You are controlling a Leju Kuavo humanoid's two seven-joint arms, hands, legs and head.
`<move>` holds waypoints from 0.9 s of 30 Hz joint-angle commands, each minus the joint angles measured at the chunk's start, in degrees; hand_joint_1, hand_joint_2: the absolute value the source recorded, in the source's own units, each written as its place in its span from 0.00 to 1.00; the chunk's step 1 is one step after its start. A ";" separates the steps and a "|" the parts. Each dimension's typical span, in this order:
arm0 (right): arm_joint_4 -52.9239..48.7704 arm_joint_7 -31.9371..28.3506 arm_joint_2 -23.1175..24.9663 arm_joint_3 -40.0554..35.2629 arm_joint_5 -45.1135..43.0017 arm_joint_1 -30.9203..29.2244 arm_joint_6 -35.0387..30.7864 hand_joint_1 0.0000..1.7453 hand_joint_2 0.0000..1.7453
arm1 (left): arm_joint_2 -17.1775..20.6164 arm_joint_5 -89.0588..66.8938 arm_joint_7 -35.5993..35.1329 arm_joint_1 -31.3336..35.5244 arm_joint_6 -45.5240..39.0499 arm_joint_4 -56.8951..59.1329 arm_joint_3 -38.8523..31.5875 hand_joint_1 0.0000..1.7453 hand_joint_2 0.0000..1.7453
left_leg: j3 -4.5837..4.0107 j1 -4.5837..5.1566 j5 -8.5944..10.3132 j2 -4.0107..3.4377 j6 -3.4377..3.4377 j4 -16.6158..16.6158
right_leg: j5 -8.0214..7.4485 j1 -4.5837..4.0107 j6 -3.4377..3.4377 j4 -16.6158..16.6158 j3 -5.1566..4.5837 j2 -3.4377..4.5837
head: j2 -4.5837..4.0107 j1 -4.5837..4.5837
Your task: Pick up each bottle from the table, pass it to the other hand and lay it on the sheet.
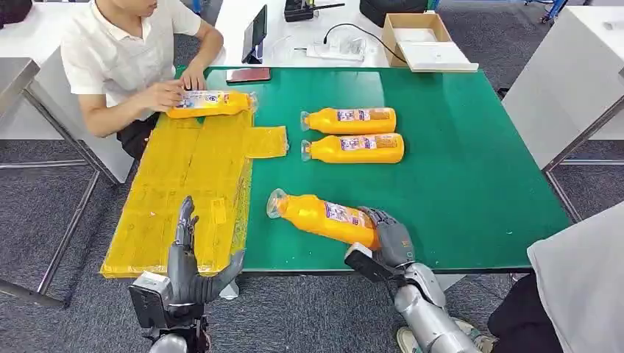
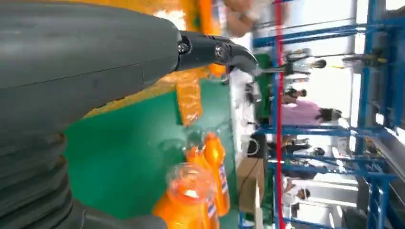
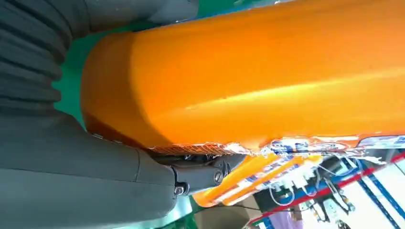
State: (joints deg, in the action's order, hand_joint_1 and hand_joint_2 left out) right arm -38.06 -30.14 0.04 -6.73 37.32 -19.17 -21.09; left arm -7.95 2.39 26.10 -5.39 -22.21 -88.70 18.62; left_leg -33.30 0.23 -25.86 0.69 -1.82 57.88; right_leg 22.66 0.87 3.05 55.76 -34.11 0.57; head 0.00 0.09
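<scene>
Head view has the bottle [image 1: 324, 216] lying near the table's [image 1: 471, 169] front edge, cap end toward the sheet [image 1: 184, 184], base in my right hand [image 1: 386, 234]. That hand's fingers wrap around the base. Its long axis points past the fingertips of my left hand [image 1: 190, 265], which waits over the sheet's near edge with fingers spread, holding nothing. I judge the pass runs leftward, cap first.
</scene>
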 commanded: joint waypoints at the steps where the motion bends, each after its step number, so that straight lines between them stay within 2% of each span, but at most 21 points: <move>1: -26.95 -1.59 3.96 -8.09 -10.52 10.59 0.24 1.00 1.00 | -0.48 8.42 -2.08 0.55 0.10 4.67 1.59 0.00 1.00 | -0.05 0.00 -0.06 -0.02 0.06 -0.02 | 0.05 0.00 -0.07 0.00 -0.04 0.00 | 0.00 0.02; 4: -30.99 -1.13 4.26 -12.46 -13.07 11.80 -1.57 1.00 1.00 | 0.69 12.95 -4.05 0.39 3.59 4.87 3.71 0.00 1.00 | -0.13 -0.02 -0.09 -0.15 0.07 -0.02 | 0.05 -0.01 -0.09 0.01 -0.13 0.07 | 0.00 0.02; 6: -30.12 -0.71 4.52 -14.03 -13.27 11.36 -1.79 0.99 1.00 | 1.11 16.59 -5.46 0.11 7.09 4.99 4.92 0.00 1.00 | -0.06 -0.01 -0.13 -0.18 0.12 -0.03 | 0.12 0.00 -0.15 0.03 -0.11 0.05 | -0.02 0.02; 8: -27.17 -0.61 4.63 -15.63 -13.75 10.37 -0.75 0.99 1.00 | 2.45 17.37 -5.96 0.37 9.81 5.31 7.28 0.00 1.00 | -0.11 0.00 -0.11 -0.10 0.12 -0.03 | 0.11 0.00 -0.13 0.00 -0.14 0.01 | 0.00 0.02; 9: -22.31 -0.33 4.41 -18.51 -12.55 8.69 1.78 0.99 1.00 | 3.04 16.68 -5.92 0.90 11.26 6.01 9.03 0.00 1.00 | -0.17 0.01 -0.07 -0.13 0.09 -0.07 | 0.05 0.02 -0.10 -0.05 -0.22 0.07 | -0.02 0.00; 12: -12.43 -4.06 7.28 -22.37 -12.52 6.05 3.43 1.00 1.00 | 3.32 16.35 -6.66 2.22 13.31 7.77 10.80 0.00 1.00 | -0.12 -0.01 -0.06 -0.23 0.11 -0.12 | 0.03 -0.01 -0.12 -0.11 -0.20 0.10 | 0.00 0.00; 14: -8.56 -4.15 8.97 -24.96 -12.42 4.78 5.12 1.00 1.00 | 2.93 16.10 -6.90 3.01 13.68 8.78 11.06 0.00 1.00 | 0.01 -0.06 -0.10 -0.28 0.19 -0.13 | 0.05 -0.06 -0.21 -0.12 -0.07 0.11 | 0.00 0.02; 19: -8.06 -4.00 9.21 -25.58 -12.27 4.42 4.98 1.00 1.00 | 2.92 16.23 -7.14 3.24 14.04 8.89 11.06 0.00 1.00 | -0.27 -0.01 -0.03 -0.14 0.09 -0.09 | 0.03 0.00 -0.09 -0.07 -0.33 0.00 | 0.00 0.02; 25: 0.46 -1.81 11.58 -29.71 -11.77 1.65 6.37 1.00 1.00 | 1.94 17.77 -6.75 2.90 15.74 6.32 10.36 0.00 1.00 | -0.12 -0.05 -0.13 -0.35 0.13 -0.06 | 0.06 -0.03 -0.14 -0.06 -0.20 0.18 | -0.02 0.02; 27: 2.02 -2.12 11.96 -30.90 -11.21 1.61 5.99 1.00 1.00 | 1.43 18.52 -6.66 2.79 15.62 5.79 9.56 0.00 1.00 | -0.28 -0.04 -0.06 -0.17 0.09 -0.05 | 0.05 -0.02 -0.10 -0.05 -0.30 0.01 | 0.00 0.02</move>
State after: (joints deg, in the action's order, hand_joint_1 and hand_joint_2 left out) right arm -49.11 -32.74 9.92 -31.08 25.16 -13.10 -15.19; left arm -7.06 19.91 19.23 -4.16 -7.13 -83.73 27.52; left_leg -33.74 0.27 -25.88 0.59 -1.82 57.88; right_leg 22.68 0.93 3.05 55.76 -34.59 0.60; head 0.00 0.11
